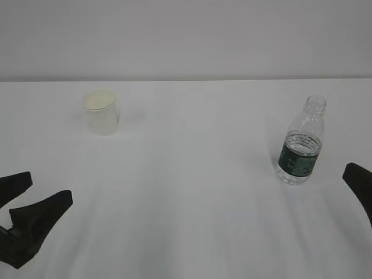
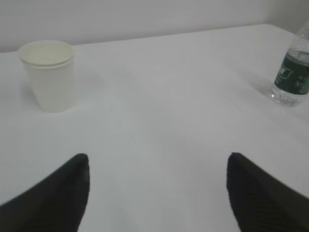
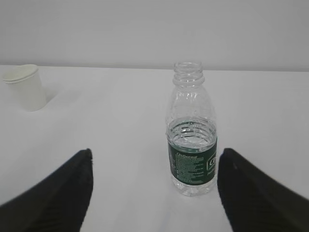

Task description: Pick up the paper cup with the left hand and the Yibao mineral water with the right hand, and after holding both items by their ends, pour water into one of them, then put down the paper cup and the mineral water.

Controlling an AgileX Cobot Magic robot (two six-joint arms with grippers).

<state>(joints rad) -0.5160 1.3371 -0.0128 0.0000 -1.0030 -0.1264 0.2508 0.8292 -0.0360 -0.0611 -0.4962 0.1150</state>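
The paper cup [image 1: 101, 112] stands upright on the white table [image 1: 192, 192] at about ten o'clock in the exterior view, the uncapped Yibao mineral water [image 1: 301, 143] upright at three o'clock, well apart from it. The left hand [image 2: 157, 193] sits low at seven o'clock, jaws spread wide and empty; the right hand [image 3: 153, 191] also gapes wide, the bottle just ahead, untouched

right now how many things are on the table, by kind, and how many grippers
paper cup: 1
Yibao mineral water bottle: 1
grippers: 2, the left hand and the right hand, both open and holding nothing
total: 4
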